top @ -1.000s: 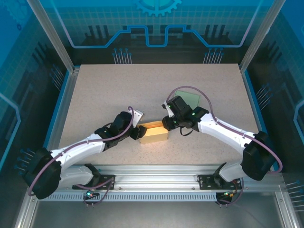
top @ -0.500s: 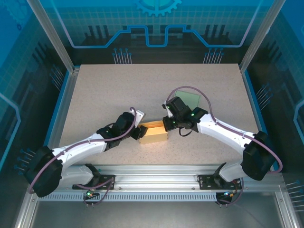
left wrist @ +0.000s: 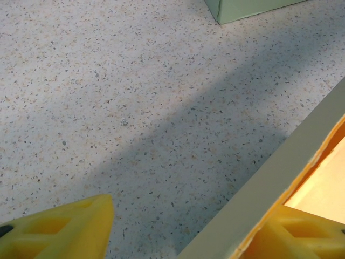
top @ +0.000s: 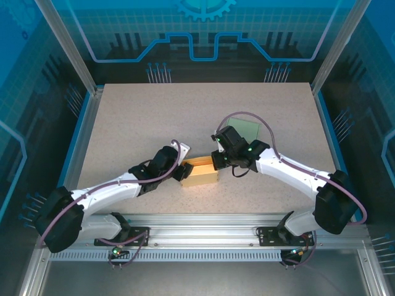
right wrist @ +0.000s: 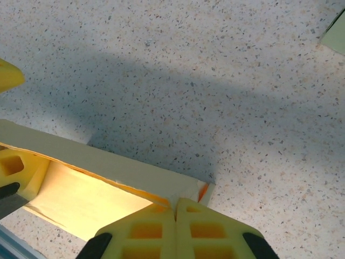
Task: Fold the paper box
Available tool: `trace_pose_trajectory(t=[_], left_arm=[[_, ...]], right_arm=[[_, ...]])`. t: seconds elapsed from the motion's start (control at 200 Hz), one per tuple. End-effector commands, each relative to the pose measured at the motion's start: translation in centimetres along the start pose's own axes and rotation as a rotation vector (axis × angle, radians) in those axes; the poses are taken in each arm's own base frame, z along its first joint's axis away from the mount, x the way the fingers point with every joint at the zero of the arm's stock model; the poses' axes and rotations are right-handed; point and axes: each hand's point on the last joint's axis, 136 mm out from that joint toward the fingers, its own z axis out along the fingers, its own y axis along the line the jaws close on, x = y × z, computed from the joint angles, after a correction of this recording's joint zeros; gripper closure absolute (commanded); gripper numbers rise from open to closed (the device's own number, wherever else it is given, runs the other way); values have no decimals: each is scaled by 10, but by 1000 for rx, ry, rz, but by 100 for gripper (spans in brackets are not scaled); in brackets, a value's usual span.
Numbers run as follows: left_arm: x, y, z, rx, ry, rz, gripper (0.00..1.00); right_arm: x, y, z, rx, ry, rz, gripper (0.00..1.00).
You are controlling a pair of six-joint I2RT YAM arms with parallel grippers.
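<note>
The right gripper is pinched shut at the right end of the box, on the near half of the table. The left gripper stands open astride a wall at its left end. An uneven pull could tear the paper.

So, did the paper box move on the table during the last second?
No: the paper box keeps the same distance from the aluminium rail in front of it.
</note>
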Motion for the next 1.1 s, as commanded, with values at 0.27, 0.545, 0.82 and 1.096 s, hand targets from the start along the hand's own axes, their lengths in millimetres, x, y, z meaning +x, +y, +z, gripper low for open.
trace_pose_trajectory(t=[0.27,0.545,0.82,1.096], left_arm=[[-17,-2,-22,11,-31,-16,36],[-12,17,-51,-75,37,-54,36],[-5,18,-57,-80,99,-73,39],[-4,20,-51,-111,155,-61,42]], right_arm=[[13,-1,2,17,10,4,96],[9,0,-1,16,-3,0,96],[10,0,0,13,-2,0,95],[10,2,1,4,-3,-1,95]])
